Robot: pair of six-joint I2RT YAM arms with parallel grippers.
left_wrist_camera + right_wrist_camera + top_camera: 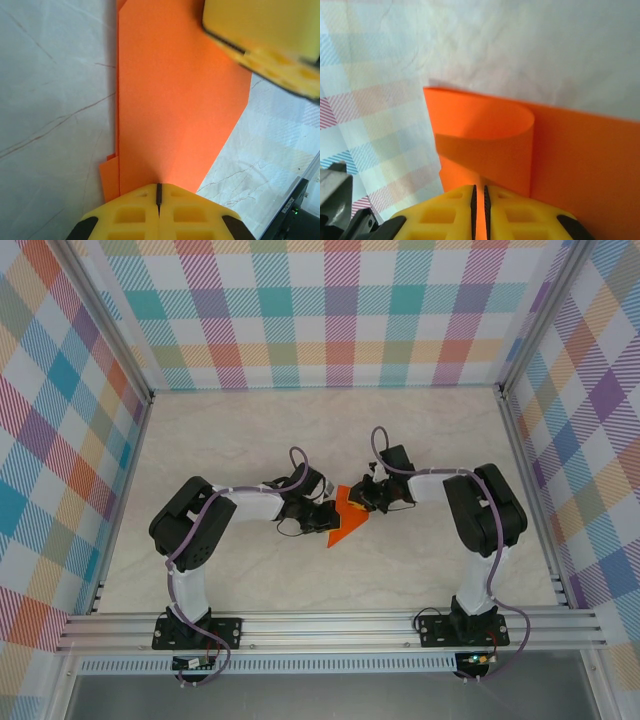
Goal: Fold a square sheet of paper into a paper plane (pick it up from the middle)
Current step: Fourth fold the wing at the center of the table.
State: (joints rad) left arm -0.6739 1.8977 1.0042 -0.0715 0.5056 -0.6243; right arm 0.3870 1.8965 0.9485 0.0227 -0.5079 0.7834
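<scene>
The orange square sheet of paper (347,516) lies folded into a pointed wedge on the marble table (250,440), between both grippers. My left gripper (328,517) is shut, its yellow fingertips (145,200) resting on the near end of the layered sheet (175,100); I see no paper between the jaws. My right gripper (368,500) is slightly open around a flap of the sheet (485,150), which curls over in a loop ahead of its tips (479,190), with orange showing in the slit. In the left wrist view, a right finger (265,40) hangs over the sheet's far end.
Checked cloth walls on aluminium posts (520,440) enclose the table on three sides. An aluminium rail (330,625) runs along the near edge and carries both arm bases. Bare marble surrounds the paper on all sides.
</scene>
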